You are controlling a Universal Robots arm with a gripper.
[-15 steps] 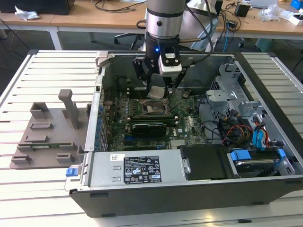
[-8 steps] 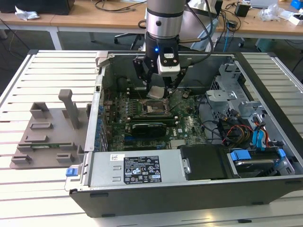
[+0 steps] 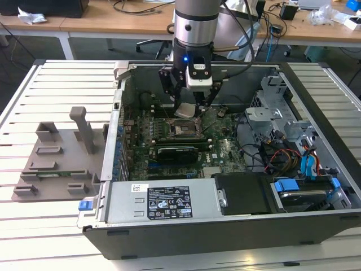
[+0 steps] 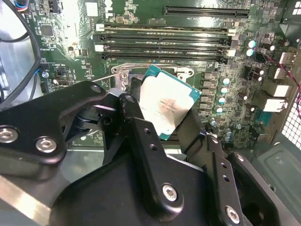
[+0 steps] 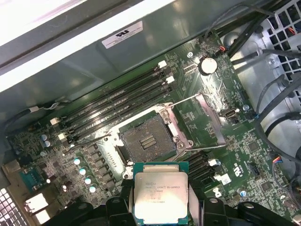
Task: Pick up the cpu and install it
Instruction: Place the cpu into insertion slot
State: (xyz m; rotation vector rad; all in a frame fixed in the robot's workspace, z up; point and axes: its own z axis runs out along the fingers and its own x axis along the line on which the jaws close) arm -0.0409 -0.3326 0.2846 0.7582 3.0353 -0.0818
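faint print on the cpu (image 5: 161, 197) and the case sticker (image 3: 169, 202), none legible

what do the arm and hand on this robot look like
The arm is a smooth silver-grey cylinder with a black collar and a small blue light. The hand is black, built of flat jointed links with silver screw heads, with a pale block on its base. Black cables trail beside the arm.

Shiny silver metal cpu (image 5: 161, 194), matt black pincer (image 4: 161, 114), grey plastic tray (image 3: 65, 161)
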